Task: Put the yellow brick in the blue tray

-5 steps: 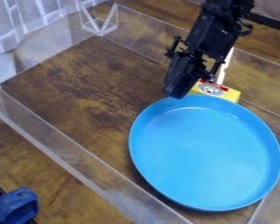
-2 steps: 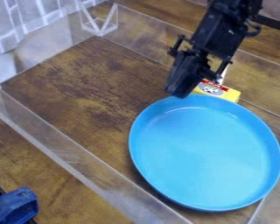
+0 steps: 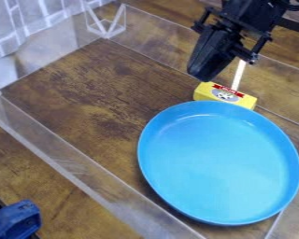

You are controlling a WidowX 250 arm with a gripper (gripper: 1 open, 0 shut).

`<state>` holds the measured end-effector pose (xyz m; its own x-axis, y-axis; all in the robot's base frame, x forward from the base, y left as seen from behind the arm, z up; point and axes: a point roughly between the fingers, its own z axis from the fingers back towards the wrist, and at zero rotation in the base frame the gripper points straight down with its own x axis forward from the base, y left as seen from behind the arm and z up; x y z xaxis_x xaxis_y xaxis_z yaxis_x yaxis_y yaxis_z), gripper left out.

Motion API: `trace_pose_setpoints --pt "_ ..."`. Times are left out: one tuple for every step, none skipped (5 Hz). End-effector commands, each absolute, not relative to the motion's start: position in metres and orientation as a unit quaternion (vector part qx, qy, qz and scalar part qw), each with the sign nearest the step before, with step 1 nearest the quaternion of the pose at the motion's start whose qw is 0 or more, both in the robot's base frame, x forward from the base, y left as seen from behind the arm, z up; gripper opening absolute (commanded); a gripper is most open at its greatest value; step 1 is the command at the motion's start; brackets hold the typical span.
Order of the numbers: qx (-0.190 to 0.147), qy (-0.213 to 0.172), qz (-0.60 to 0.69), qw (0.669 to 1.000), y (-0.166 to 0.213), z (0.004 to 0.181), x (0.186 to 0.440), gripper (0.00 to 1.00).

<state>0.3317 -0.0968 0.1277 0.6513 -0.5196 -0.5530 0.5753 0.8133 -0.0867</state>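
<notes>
The yellow brick [image 3: 226, 94], a small block with a red-and-white label, lies on the wooden table just beyond the far rim of the blue tray [image 3: 164, 121]. The tray is a big round shallow dish with nothing in it. My gripper [image 3: 201, 69] hangs above and a little left of the brick, apart from it, its dark fingers pressed together and holding nothing.
Clear acrylic walls [image 3: 64, 163] box in the wooden table on the left, front and back. A blue object [image 3: 15, 224] pokes in at the bottom left corner, outside the wall.
The gripper has lifted up and back from the brick's left end, where it stood low a second ago. The brick and tray have stayed put.
</notes>
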Motion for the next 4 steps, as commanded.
trace_pose_setpoints --pt "0.044 0.218 -0.308 0.925 -0.109 0.177 0.322 0.00" --pt "0.039 0.217 -0.311 0.924 -0.115 0.164 0.316 0.00" --pt "0.031 0.213 -0.317 0.923 -0.123 0.154 0.309 0.00" --pt "0.035 0.209 -0.327 0.921 -0.128 0.164 0.299 0.00"
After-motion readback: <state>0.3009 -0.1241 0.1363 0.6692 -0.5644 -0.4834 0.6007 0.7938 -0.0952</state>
